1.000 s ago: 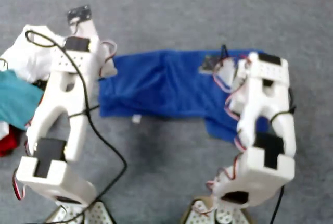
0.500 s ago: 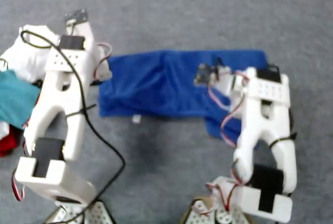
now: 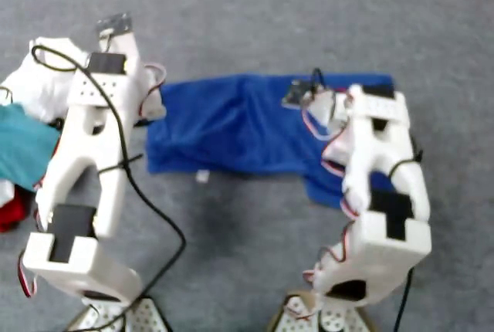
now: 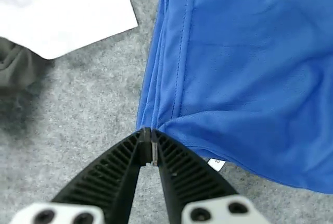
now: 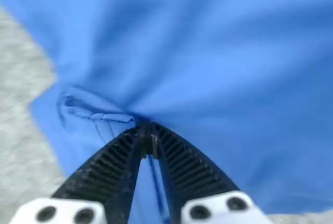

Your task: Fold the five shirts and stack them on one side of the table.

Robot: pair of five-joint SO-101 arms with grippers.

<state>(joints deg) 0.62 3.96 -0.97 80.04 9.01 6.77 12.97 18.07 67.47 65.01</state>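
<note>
Left claw (image 4: 151,148) shut on nothing, above the left end of the blue shirt (image 3: 231,127). Right claw (image 5: 151,140) likewise closed, pinching a fold of the same shirt near its right end. Shirt lies part-folded on the table (image 3: 255,31). To fold well, I judge: raise both ends level and together, cloth taut, no bunching. Count: one blue shirt. Beyond its left end, one white shirt (image 3: 35,77), one teal shirt (image 3: 23,147), one red shirt (image 3: 9,212). Fifth not made out.

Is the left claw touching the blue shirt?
Not touching. The left wrist view shows the left claw shut on nothing, above a corner of the blue shirt.
</note>
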